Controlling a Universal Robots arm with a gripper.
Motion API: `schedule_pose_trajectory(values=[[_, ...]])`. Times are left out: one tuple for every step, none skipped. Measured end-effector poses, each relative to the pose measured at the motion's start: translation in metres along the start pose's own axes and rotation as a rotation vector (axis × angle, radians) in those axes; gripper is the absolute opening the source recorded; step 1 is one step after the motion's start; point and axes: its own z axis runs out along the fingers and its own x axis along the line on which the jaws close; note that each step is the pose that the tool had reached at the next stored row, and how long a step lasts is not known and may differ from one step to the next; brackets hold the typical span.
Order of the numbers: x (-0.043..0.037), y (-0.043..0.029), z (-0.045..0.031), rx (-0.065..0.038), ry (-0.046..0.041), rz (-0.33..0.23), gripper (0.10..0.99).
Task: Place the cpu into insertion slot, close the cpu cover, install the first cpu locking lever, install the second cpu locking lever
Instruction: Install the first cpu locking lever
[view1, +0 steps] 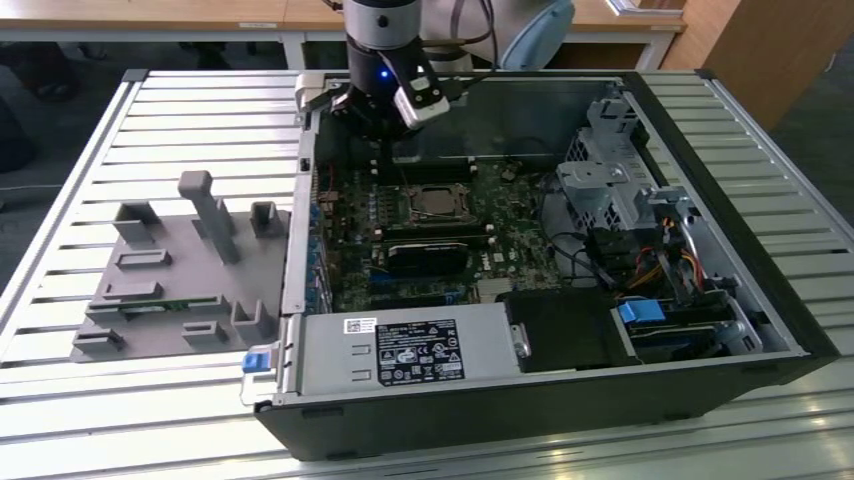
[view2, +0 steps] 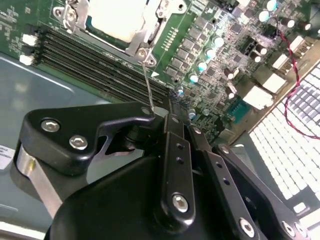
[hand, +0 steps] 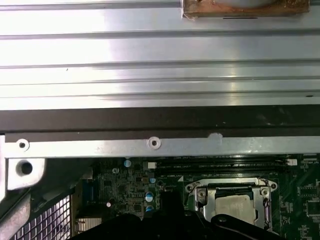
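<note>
Black linkage of my fingers (view2: 159, 114) sits closest to the lens in the second wrist view. The 2 tips are pressed together on the free end of 1 thin wire locking lever (view2: 148, 82). That lever runs from a corner of the cpu cover (view2: 150, 35) up to my tips, lifted off the green motherboard (view2: 10, 30). Just beside it lie the long black memory slots (view2: 95, 57).

In the exterior view my arm (view1: 383, 30) comes down from the upper middle of the frame, close to vertical. The wrist is turned straight down into the open computer case (view1: 534, 415). My fingers (view1: 388, 140) hang over the upper part of the board, near the case's far wall and just above the socket in the frame.

The cpu (view1: 431, 203) lies seated in the insertion slot (view1: 451, 213), centre of the frame. Its dull silvery top shows through the window of the cover (view1: 412, 192), which is folded down flat over it. The first wrist view shows the same chip (hand: 234, 206) framed by that plate (hand: 204, 192), with my dark fingers (hand: 170, 200) beside it.

A grey power supply (view1: 400, 350) fills the case's lower left corner. On the slatted metal tabletop (view1: 80, 140), at the exterior view's left, stands a grey fixture (view1: 174, 270), well apart from my arm.
</note>
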Motion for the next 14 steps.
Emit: schedule_pose_trajectory(values=[[-0.0018,0.0001,0.0000,0.000,0.0000,0.000,0.106],[-0.0039,0.0002,0.0001,0.000,0.0000,0.000,0.106],[-0.0063,0.0003,0.0001,0.000,0.0000,-0.001,0.106],[-0.0086,0.0004,0.0000,0.000,0.0001,-0.001,0.106],[-0.0113,0.0005,0.0001,0.000,0.0000,-0.001,0.106],[-0.0139,0.0006,0.0001,0.000,0.0001,-0.001,0.106],[-0.0167,0.0007,0.0001,0.000,0.0001,-0.001,0.106],[-0.0197,0.0008,0.0001,0.000,0.0001,-0.001,0.106],[-0.0228,0.0009,0.0002,0.000,0.0001,-0.002,0.106],[-0.0259,0.0011,0.0002,0.000,0.0001,-0.002,0.106],[-0.0288,0.0012,0.0002,0.000,0.0001,-0.002,0.106],[-0.0317,0.0013,0.0003,0.000,0.0001,-0.002,0.106],[-0.0344,0.0014,0.0003,0.000,0.0001,-0.002,0.106],[-0.0371,0.0015,0.0003,0.000,0.0001,-0.002,0.106]])
